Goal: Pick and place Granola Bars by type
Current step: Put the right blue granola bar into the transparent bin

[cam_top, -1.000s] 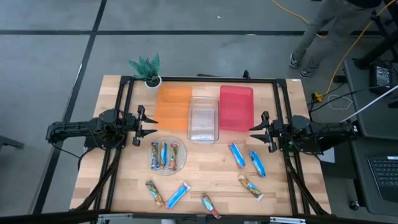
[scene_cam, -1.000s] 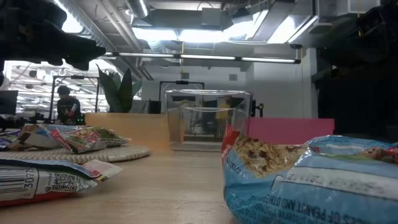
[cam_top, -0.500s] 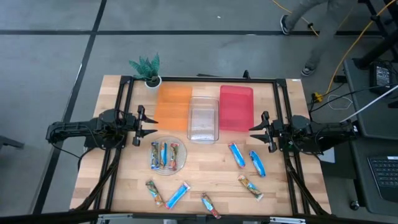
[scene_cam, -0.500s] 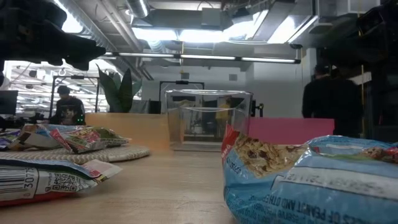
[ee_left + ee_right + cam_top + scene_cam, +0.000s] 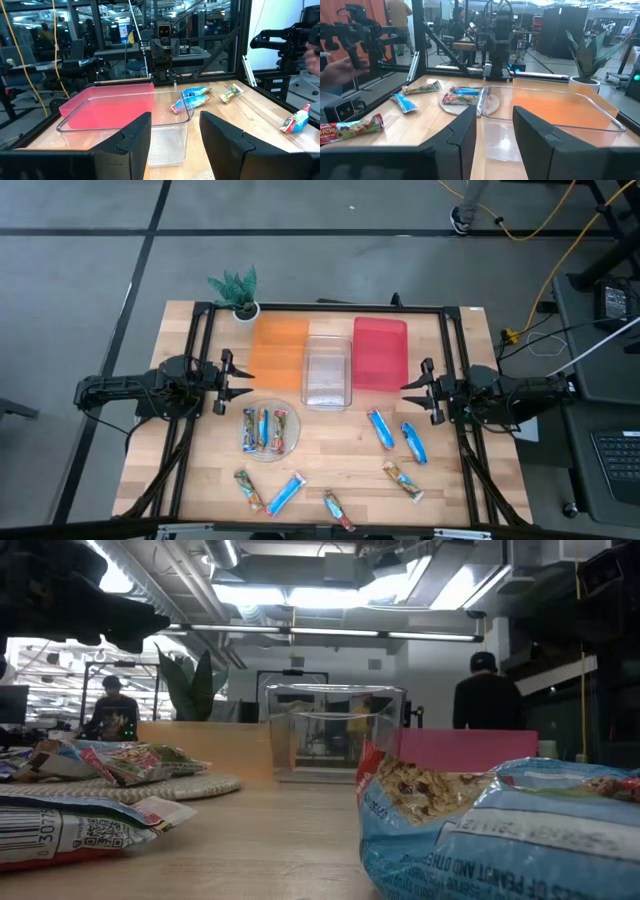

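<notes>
Several granola bars lie on the wooden table. Two blue bars (image 5: 381, 429) (image 5: 414, 442) lie right of centre, and another blue one (image 5: 286, 493) lies near the front. Tan multicoloured bars (image 5: 403, 480) (image 5: 338, 510) (image 5: 248, 490) lie along the front. Three bars rest on a round woven mat (image 5: 270, 430). My left gripper (image 5: 228, 381) is open and empty at the table's left side. My right gripper (image 5: 418, 391) is open and empty at the right side. Both hover above the table, pointing at each other.
Three bins stand side by side at the back: orange (image 5: 277, 350), clear (image 5: 328, 370) and red (image 5: 380, 352). A small potted plant (image 5: 238, 292) stands at the back left corner. A person (image 5: 490, 700) stands in the room beyond the table.
Both arms have kept still. A person in the room behind the table has walked across the background.
</notes>
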